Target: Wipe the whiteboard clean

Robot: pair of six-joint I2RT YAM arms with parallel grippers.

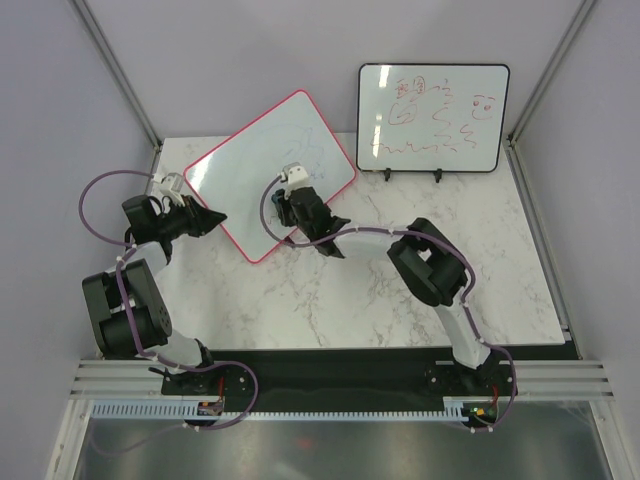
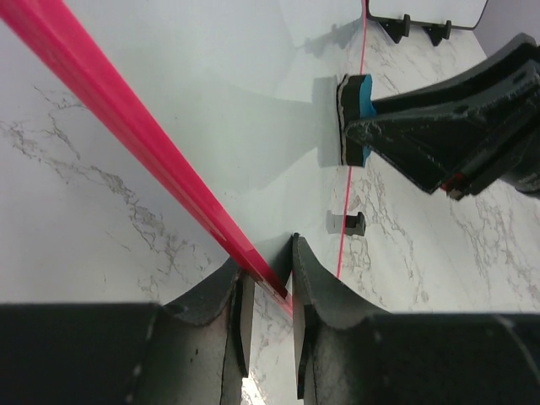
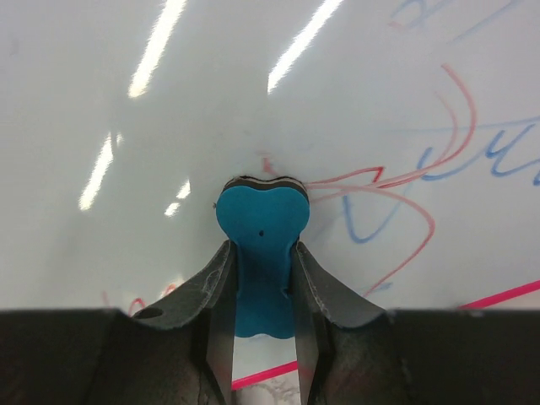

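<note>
The whiteboard point(image 1: 250, 165), pink-red framed, lies tilted on the marble table with faint blue scribbles on its surface. My left gripper point(image 1: 212, 220) is shut on its near left frame edge; in the left wrist view the red frame point(image 2: 126, 118) runs down between my jaws point(image 2: 268, 263). My right gripper point(image 1: 292, 208) is over the board's lower middle, shut on a blue eraser point(image 3: 261, 245) whose dark pad presses on the board point(image 3: 169, 126). Red and blue scribbles point(image 3: 405, 190) lie just right of the eraser. The eraser also shows in the left wrist view point(image 2: 356, 118).
A black-framed whiteboard point(image 1: 433, 118) with red writing stands upright on small feet at the back right. The marble table point(image 1: 400, 310) ends at grey walls on the left, back and right.
</note>
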